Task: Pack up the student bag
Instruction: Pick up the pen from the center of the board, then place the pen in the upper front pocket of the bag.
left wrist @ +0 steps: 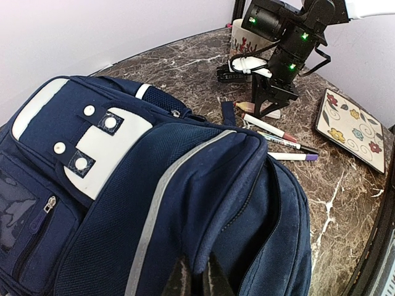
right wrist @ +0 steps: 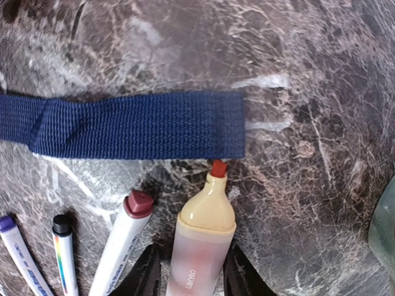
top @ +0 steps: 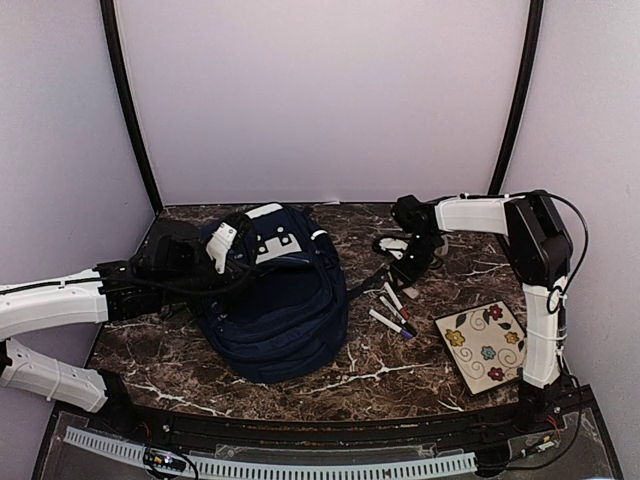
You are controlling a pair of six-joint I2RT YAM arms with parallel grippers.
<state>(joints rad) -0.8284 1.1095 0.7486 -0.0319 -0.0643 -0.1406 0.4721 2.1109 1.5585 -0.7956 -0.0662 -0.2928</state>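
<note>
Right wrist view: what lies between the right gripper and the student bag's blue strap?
An orange highlighter, straddled by the right gripper, its red tip nearly touching the strap end; the right wrist view shows it.

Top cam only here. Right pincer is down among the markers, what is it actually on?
Observer: In the right wrist view, the right pincer straddles a stubby orange highlighter with a bare red tip. I can't tell whether it pinches.
Operator: Which way does the tip point?
Observer: At the end of a navy strap lying flat on the table. It stops just short of the strap.
Operator: Left pincer, has it got the bag?
Observer: Yes. In the left wrist view, the left pincer is shut on the student bag, pinching its upper fabric edge.
</note>
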